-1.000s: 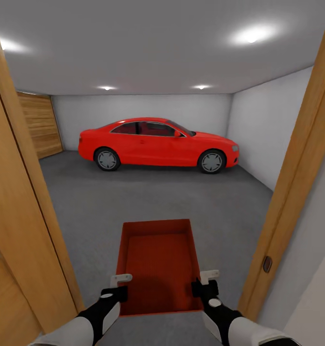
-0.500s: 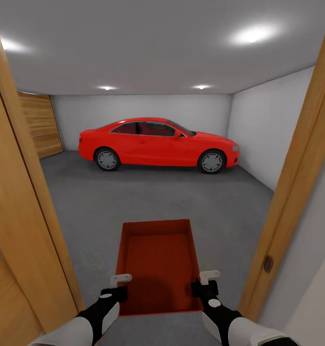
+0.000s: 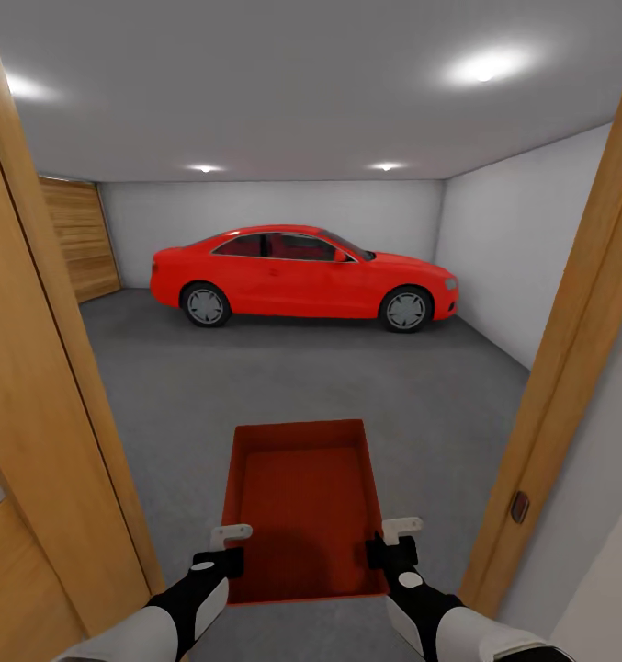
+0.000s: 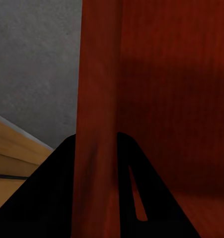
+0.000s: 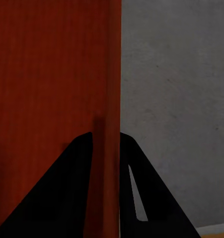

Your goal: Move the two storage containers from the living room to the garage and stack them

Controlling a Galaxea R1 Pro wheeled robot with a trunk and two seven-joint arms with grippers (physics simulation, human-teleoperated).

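A simulated robot stood in a wooden door frame (image 3: 67, 386) at the entrance to the garage, carrying one orange-red storage container (image 3: 301, 506) out in front of it with both arms. The left gripper (image 3: 220, 548) was closed on the container's left side wall, and the right gripper (image 3: 390, 542) was closed on the right side wall; in each wrist view the dark fingers (image 4: 57, 198) sat on either side of the thin red wall (image 5: 106, 148), one inside the bin and one outside. The open-top container hung level between the two grippers, reaching forward from them, with the dark grey concrete floor (image 3: 283, 377) below and beyond it. Well ahead of the grippers a red car (image 3: 301, 276) was parked sideways across the room, with slatted wooden doors (image 3: 76, 239) off to the left side. The frame stood close on both sides of the arms. The step in hand appeared to be carrying the bin into the garage; doing it well likely meant driving straight through the opening, keeping both grips firm and level so the wall would not slip, then lowering the container flat onto open concrete well short of the car.
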